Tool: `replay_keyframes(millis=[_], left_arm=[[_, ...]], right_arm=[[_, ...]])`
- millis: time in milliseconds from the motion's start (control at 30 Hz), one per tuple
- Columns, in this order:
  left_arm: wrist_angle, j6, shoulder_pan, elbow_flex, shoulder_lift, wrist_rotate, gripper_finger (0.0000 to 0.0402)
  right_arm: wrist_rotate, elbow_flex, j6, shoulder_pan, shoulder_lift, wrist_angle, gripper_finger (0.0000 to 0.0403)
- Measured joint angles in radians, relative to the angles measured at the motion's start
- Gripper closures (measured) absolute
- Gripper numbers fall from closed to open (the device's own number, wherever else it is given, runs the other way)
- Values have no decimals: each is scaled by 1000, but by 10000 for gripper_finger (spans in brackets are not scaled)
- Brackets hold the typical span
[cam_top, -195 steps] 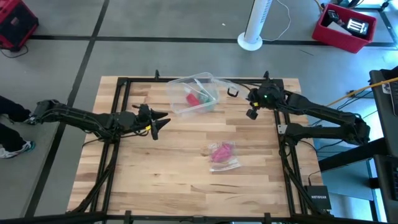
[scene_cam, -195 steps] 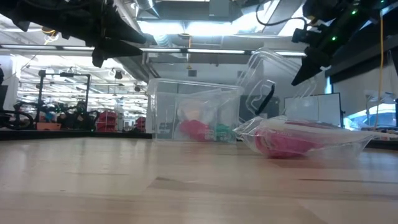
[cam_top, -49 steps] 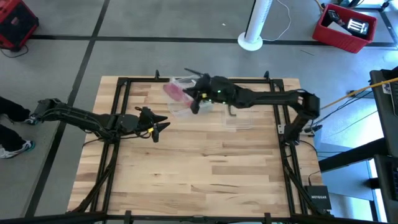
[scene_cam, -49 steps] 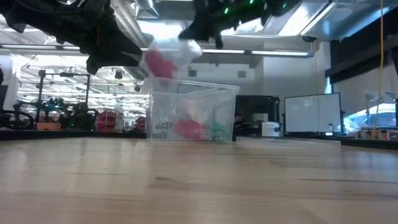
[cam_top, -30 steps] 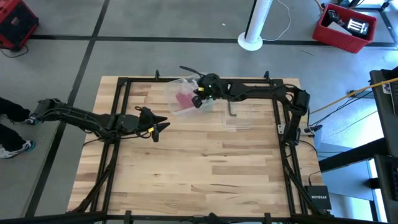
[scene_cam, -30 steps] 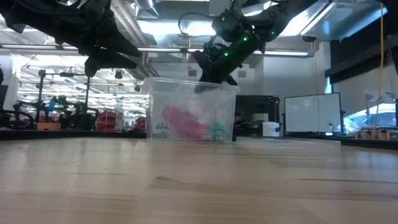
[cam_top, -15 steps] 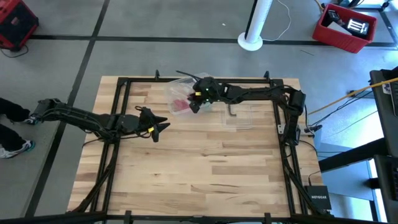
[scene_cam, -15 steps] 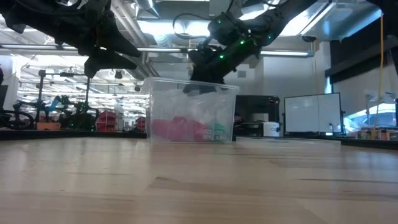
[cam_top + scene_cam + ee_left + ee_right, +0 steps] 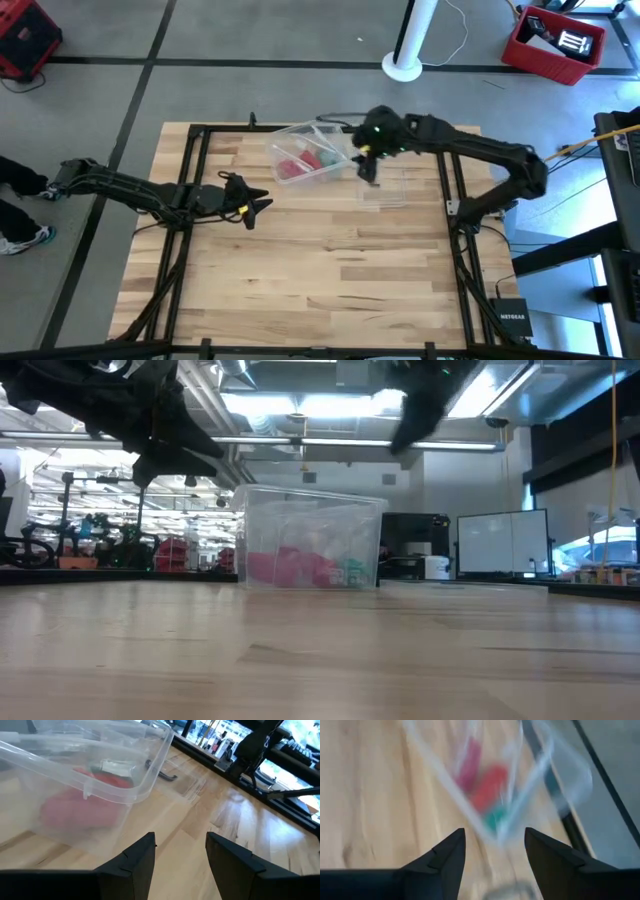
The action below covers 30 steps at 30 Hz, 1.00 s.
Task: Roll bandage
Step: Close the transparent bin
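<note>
The pink bandage [image 9: 290,169] lies on the floor of a clear plastic box [image 9: 335,135] at the table's far middle, beside red and green items. It also shows through the box wall in the low view [image 9: 272,567] and the left wrist view [image 9: 67,812]. My right gripper [image 9: 366,172] hovers open just right of the box, above the table, with nothing between its fingers [image 9: 495,851]. My left gripper [image 9: 256,204] stands open left of and nearer than the box, its fingers [image 9: 181,851] pointing at it.
The box's clear lid [image 9: 388,190] lies flat on the table right of the box, under my right gripper. Black frame rails [image 9: 195,180] run along the table's left, right and far sides. Bare wood [image 9: 320,270] spreads over the near half.
My right gripper has let go of the bandage inside the box, then risen and swung toward the table's right edge, clear of the box. The bandage has dropped from a slant under the fingers to lie flat on the box floor.
</note>
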Motion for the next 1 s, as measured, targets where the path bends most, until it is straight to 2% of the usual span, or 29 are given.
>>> replay_keyframes(millis=[67,167,400,467,600,633,800,1000], left_arm=[[-6,9,0,0,0,0,235],[-6,16,0,0,0,0,235],[-6,7,1,0,0,0,235],[-7,-2,1,0,0,0,235],[-10,-15,-1,0,0,4,235],[-11,-17,-5,0,0,10,235],[-7,-12,-32,0,0,27,235],[-6,-43,-68,0,2,27,235]], right_arm=[[59,-65,30,0,-43,-49,196],[106,-206,111,-6,-85,-14,196],[139,-561,183,-16,-91,235,196],[81,-625,201,-20,-91,296,196],[-218,-701,53,18,-92,312,196],[-240,-716,21,41,-92,322,198],[-83,-789,-83,154,-89,450,222],[-3,-863,-115,206,-89,561,270]])
